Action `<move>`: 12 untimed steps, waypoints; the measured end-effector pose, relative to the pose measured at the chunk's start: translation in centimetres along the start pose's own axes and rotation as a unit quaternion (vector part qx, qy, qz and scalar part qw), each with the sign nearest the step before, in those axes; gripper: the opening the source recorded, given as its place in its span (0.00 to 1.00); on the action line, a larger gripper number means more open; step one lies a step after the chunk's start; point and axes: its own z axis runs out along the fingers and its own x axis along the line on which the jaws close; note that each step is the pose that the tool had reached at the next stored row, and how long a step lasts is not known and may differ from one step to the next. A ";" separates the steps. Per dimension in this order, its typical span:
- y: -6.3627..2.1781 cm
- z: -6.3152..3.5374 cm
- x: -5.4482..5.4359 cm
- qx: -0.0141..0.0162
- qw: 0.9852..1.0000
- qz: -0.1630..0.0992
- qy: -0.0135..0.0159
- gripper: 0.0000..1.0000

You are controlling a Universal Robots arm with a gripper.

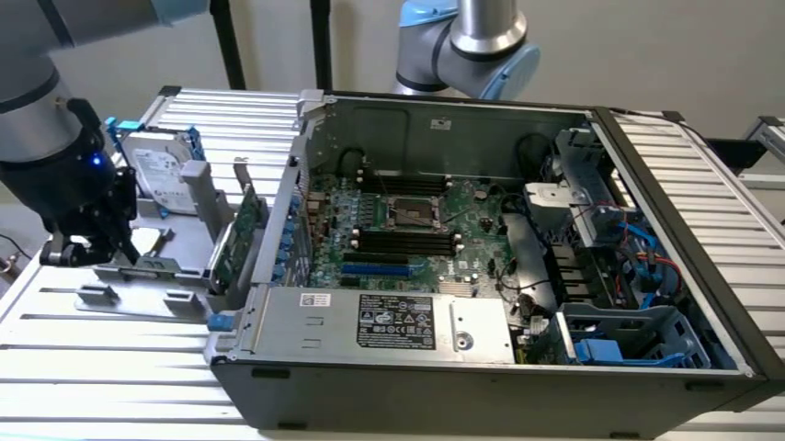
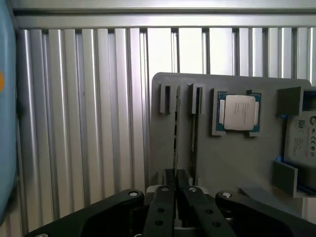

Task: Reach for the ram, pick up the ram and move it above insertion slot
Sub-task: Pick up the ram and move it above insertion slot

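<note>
Now claw (image 2: 176,176) pinches ram (image 2: 175,133) above tray (image 2: 232,163) w/ CPU (image 2: 239,112).

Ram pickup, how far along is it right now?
Done: the reach looks complete, with the pincer right at the ram, which is held up above the grey tray. In hand: the pick-up itself. Left: the ram is far from the insertion slot on the motherboard.
</note>
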 end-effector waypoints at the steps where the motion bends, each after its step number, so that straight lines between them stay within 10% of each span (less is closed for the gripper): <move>1: -0.17 -0.46 0.0 0.000 1.000 0.000 0.000 0.13; 12: -3.15 -5.55 -0.4 -0.001 1.000 -0.002 -0.005 0.13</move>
